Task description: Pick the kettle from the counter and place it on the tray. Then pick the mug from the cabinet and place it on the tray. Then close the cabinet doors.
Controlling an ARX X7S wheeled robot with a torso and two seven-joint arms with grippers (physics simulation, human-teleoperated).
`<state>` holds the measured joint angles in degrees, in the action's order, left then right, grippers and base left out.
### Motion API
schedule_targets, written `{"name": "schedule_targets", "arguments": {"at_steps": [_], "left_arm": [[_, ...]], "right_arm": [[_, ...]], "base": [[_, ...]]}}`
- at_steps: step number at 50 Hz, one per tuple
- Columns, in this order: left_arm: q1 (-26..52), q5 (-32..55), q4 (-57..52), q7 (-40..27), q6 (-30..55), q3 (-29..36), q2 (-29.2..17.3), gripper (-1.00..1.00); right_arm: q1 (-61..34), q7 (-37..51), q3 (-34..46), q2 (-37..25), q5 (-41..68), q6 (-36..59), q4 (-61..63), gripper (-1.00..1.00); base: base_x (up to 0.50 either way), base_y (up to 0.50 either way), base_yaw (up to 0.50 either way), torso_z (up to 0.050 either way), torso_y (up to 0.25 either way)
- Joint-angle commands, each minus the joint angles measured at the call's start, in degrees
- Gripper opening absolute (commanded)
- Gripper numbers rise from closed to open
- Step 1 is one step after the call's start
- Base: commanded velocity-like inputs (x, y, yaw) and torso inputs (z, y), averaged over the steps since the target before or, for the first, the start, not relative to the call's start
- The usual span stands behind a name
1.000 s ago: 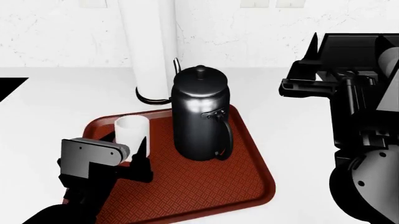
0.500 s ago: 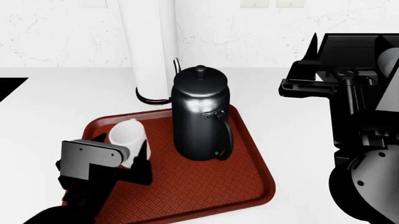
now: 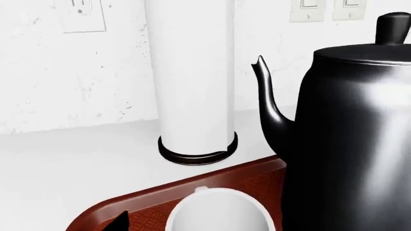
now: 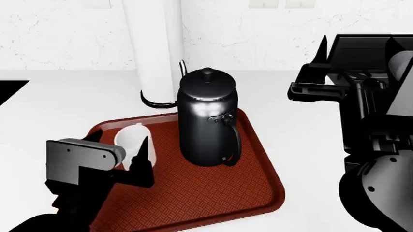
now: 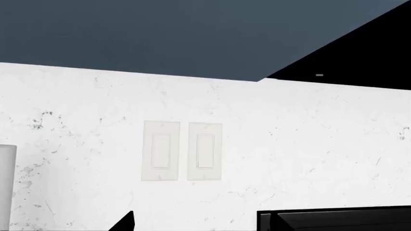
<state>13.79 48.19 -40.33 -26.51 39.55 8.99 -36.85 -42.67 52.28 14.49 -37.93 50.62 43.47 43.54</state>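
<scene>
The tall black kettle (image 4: 206, 116) stands upright in the middle of the dark red tray (image 4: 213, 193) on the white counter (image 4: 51, 111). On the tray's left part the small white mug (image 4: 133, 139) leans tilted, its mouth (image 3: 218, 214) turned toward the left wrist camera. My left gripper (image 4: 121, 140) is open around it. One fingertip (image 3: 120, 222) stands apart from the mug's side, with tray showing between. My right gripper (image 4: 310, 72) hangs open, high at the right, holding nothing and facing the wall. A dark blue cabinet underside (image 5: 160, 33) shows; its doors cannot be made out.
A wide white cylinder with a black base ring (image 4: 154, 48) stands just behind the tray, close to the kettle's spout (image 3: 263, 86). The black stovetop corner (image 4: 9, 89) is at the far left. Wall switches (image 5: 183, 150) face the right wrist camera.
The mug went from upright to tilted on the tray. My left gripper has drawn back toward the lower left. The right arm has barely moved.
</scene>
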Motion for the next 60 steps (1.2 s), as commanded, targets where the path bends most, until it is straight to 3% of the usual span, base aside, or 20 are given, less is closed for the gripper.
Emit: {"name": "schedule_targets", "arguments": {"at_steps": [1, 15, 33, 40, 48, 60], "left_arm": [[1.04, 2.65, -3.02, -1.58, 1.32, -1.24, -0.6, 1.0], [8.34, 13.64, -9.81, -10.62, 7.6, -6.77, -4.34, 1.0], [28.34, 29.31, -6.75, -22.88, 16.28, -9.51, -10.52, 1.0], [33.56, 32.33, -4.61, -24.9, 18.11, -8.86, -11.69, 1.0], [38.16, 28.64, -1.2, -23.65, 19.03, -5.52, -9.8, 1.0], [38.13, 31.7, -2.1, -25.16, 19.29, -7.59, -12.28, 1.0]], "right_arm": [[0.1, 0.02, 0.21, 0.0, -0.09, -0.15, -0.09, 1.0], [-0.16, -0.02, 0.49, -0.29, -0.02, 0.07, -0.06, 1.0], [-0.14, -0.49, -0.17, -3.0, 2.27, 1.85, 0.77, 1.0], [-0.96, 0.02, -1.42, -4.31, 4.95, 3.14, 1.76, 1.0], [-3.27, 1.66, -3.71, -6.54, 10.3, 5.65, 3.76, 1.0], [-6.39, 5.37, -8.3, -11.78, 21.28, 8.56, 7.09, 1.0]], "base": [[0.0, 0.0, 0.0, 0.0, 0.0], [0.0, 0.0, 0.0, 0.0, 0.0], [0.0, 0.0, 0.0, 0.0, 0.0], [0.0, 0.0, 0.0, 0.0, 0.0], [0.0, 0.0, 0.0, 0.0, 0.0], [0.0, 0.0, 0.0, 0.0, 0.0]]}}
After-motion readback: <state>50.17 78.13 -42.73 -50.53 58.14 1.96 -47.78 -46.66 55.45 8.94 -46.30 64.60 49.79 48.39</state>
